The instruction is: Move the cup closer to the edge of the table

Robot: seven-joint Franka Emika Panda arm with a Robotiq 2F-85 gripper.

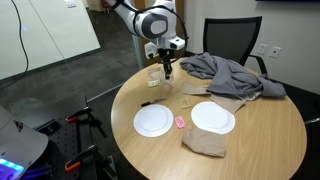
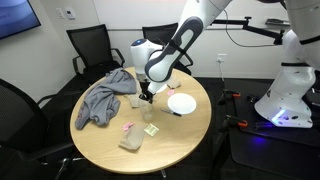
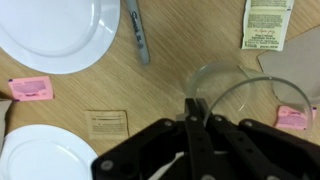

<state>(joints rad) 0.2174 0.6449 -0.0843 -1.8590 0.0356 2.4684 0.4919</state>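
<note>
Wrist view is looking straight down past the end effector (image 3: 200, 108), whose two dark fingers are sitting almost pressed together. The near wall of the cup (image 3: 232, 88) is running into the narrow gap between them, so they appear to be pinching its rim. The clear tumbler is showing as pale rings over the tan wood of the table (image 3: 170, 85). Whether its base is resting on the wood or hanging just above it cannot be told.

Around it, a white plate (image 3: 55, 30) is lying at the upper left and a second plate (image 3: 40, 155) at the lower left, with a pink packet (image 3: 30, 88) between them. A grey pen (image 3: 137, 30) is lying just beside the upper plate, and a tan packet (image 3: 107, 123) is sitting near the fingers.

In an exterior view the end effector (image 1: 167, 73) is pointing down with the cup (image 1: 155, 72) just beside its tips, near the far rim of the table (image 1: 260, 130) and well apart from the two plates (image 1: 153, 121) nearer the camera. A grey cloth (image 1: 225, 72) is lying crumpled on the far side. In an exterior view the end effector (image 2: 146, 98) is hanging between that cloth (image 2: 105, 98) and a plate (image 2: 182, 103); the cup is faintly visible just below its tips there.
</note>
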